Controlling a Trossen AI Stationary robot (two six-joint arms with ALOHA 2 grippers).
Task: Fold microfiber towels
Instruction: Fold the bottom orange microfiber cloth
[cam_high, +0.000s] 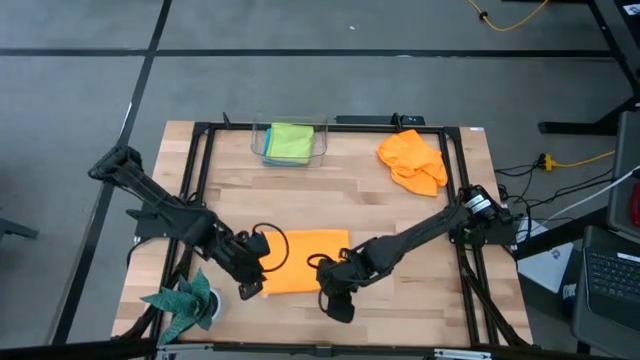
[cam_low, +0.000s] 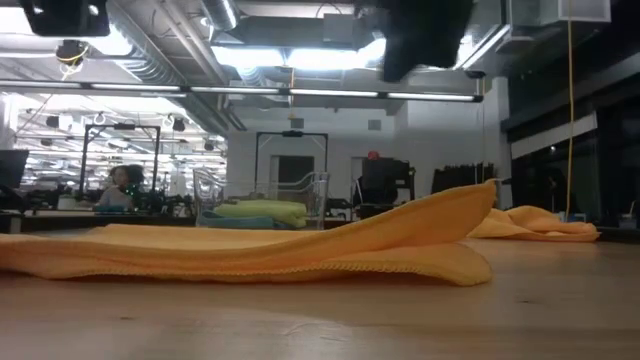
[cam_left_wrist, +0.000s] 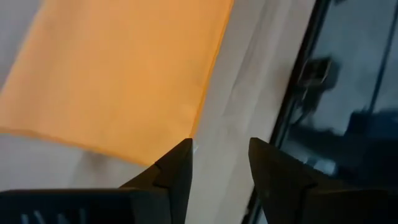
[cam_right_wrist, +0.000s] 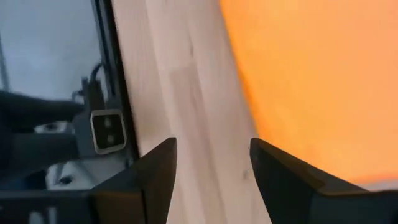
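Note:
An orange towel (cam_high: 305, 260) lies on the wood near the table's front middle. In the low view (cam_low: 300, 250) its one end rises in a low hump. My left gripper (cam_high: 250, 287) is open and empty just off the towel's near left corner (cam_left_wrist: 186, 134). My right gripper (cam_high: 336, 300) is open and empty over bare wood beside the towel's near right part (cam_right_wrist: 311, 81). A second orange towel (cam_high: 412, 160) lies crumpled at the far right. A lime-green towel (cam_high: 291, 140) lies on a turquoise-blue one in a clear bin (cam_high: 262, 148) at the far middle.
A dark teal spiky-leaved plant stands at the near left corner. A black frame (cam_high: 200, 150) runs round the table's edges. Bare wood lies between the bin and the flat towel. A person (cam_low: 120, 185) shows far off in the room.

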